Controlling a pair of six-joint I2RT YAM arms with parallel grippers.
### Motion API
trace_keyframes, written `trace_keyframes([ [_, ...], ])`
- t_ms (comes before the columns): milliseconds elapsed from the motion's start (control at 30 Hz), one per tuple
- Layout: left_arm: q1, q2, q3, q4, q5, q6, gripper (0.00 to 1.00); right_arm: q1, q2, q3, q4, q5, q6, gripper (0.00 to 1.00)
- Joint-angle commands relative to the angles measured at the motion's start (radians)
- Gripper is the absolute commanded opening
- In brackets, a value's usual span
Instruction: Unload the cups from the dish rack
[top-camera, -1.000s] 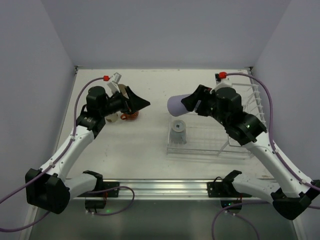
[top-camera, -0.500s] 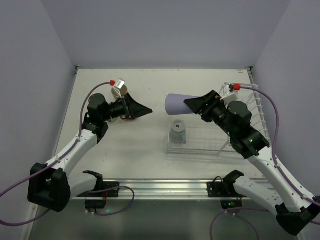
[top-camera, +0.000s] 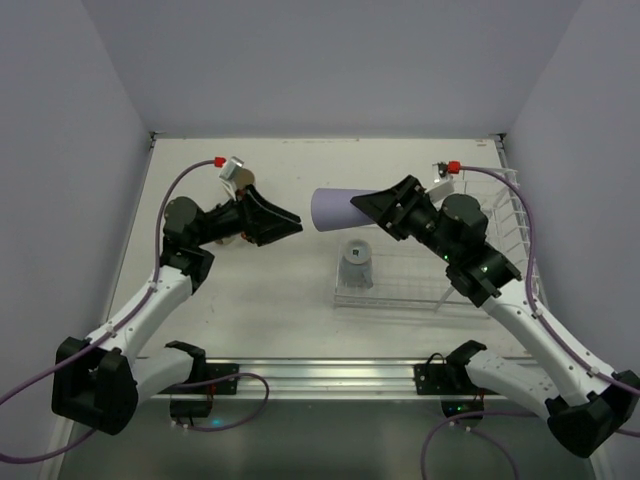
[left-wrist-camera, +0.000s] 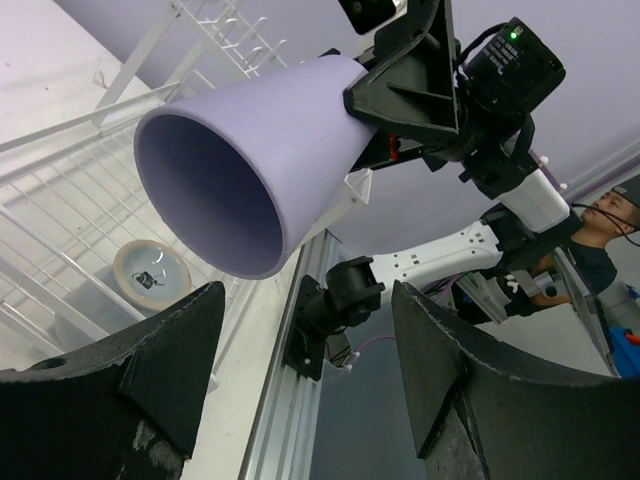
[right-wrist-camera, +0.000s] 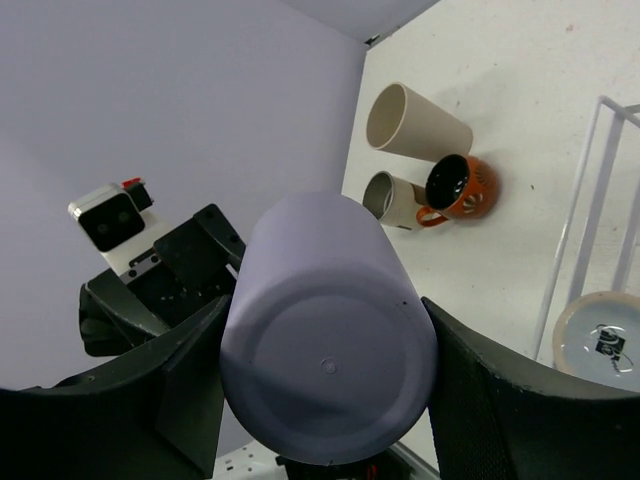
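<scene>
"Where is the lavender tumbler (top-camera: 335, 208)?"

"My right jaws pinch it near its base. It hangs sideways over the tabletop (top-camera: 300, 290), by the left end of the dish rack (top-camera: 410, 280), mouth toward my left arm."

"And your left jaws?"

"Spread wide, facing that mouth but apart from it. The blue-grey cup (top-camera: 357, 263) sits upside down in the rack's low tray. The beige tumbler (right-wrist-camera: 415, 123) and orange-red mug (right-wrist-camera: 458, 188) rest on the tabletop."

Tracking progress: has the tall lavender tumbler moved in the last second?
Yes. The tall lavender tumbler, in the right end effector, has shifted left, its mouth now past the white wire dish rack's left edge, toward the left end effector.
</scene>
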Motion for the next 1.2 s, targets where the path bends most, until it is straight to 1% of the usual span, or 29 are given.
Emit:
trace_keyframes([
  [0, -0.011, -0.006, 0.029, 0.042, 0.02, -0.008, 0.72, -0.005, 0.007, -0.006, 0.107, -0.063, 0.03, 0.0],
  [200, -0.026, 0.005, 0.044, 0.05, 0.011, -0.009, 0.72, -0.003, 0.03, -0.006, 0.121, -0.098, 0.036, 0.0],
  [233, -0.034, 0.007, 0.049, 0.055, 0.011, -0.012, 0.72, -0.003, 0.044, -0.007, 0.158, -0.118, 0.044, 0.0],
  [300, -0.042, 0.01, 0.055, 0.056, 0.005, -0.015, 0.72, -0.003, 0.058, -0.014, 0.179, -0.14, 0.056, 0.0],
  [567, -0.074, 0.031, 0.076, 0.056, -0.002, -0.017, 0.72, -0.002, 0.111, -0.101, 0.38, -0.238, 0.148, 0.0],
  [733, -0.091, 0.04, 0.075, 0.058, -0.005, -0.02, 0.68, -0.003, 0.136, -0.158, 0.526, -0.278, 0.209, 0.0],
  [833, -0.095, 0.044, 0.072, 0.056, -0.006, -0.018, 0.6, 0.0, 0.154, -0.188, 0.606, -0.299, 0.249, 0.0],
  [867, -0.095, 0.045, 0.072, 0.056, -0.006, -0.018, 0.55, -0.002, 0.157, -0.198, 0.629, -0.304, 0.257, 0.0],
  [933, -0.095, 0.044, 0.072, 0.047, -0.009, -0.017, 0.49, 0.0, 0.154, -0.208, 0.644, -0.301, 0.259, 0.0],
  [1000, -0.095, 0.045, 0.073, 0.032, -0.017, -0.006, 0.28, 0.003, 0.145, -0.208, 0.62, -0.295, 0.242, 0.0],
  [1033, -0.095, 0.042, 0.073, 0.022, -0.021, -0.003, 0.14, 0.006, 0.128, -0.202, 0.604, -0.28, 0.213, 0.0],
  [1067, -0.095, 0.037, 0.078, 0.007, -0.043, 0.017, 0.0, 0.007, 0.118, -0.199, 0.586, -0.269, 0.193, 0.09],
  [1100, -0.094, 0.03, 0.098, -0.046, -0.07, 0.069, 0.0, 0.012, 0.09, -0.183, 0.522, -0.232, 0.153, 0.46],
  [1133, -0.092, 0.025, 0.098, -0.1, -0.071, 0.069, 0.0, 0.014, 0.073, -0.172, 0.477, -0.232, 0.133, 0.65],
  [1167, -0.091, 0.022, 0.146, -0.166, -0.125, 0.162, 0.0, 0.017, 0.058, -0.158, 0.422, -0.18, 0.112, 0.83],
])
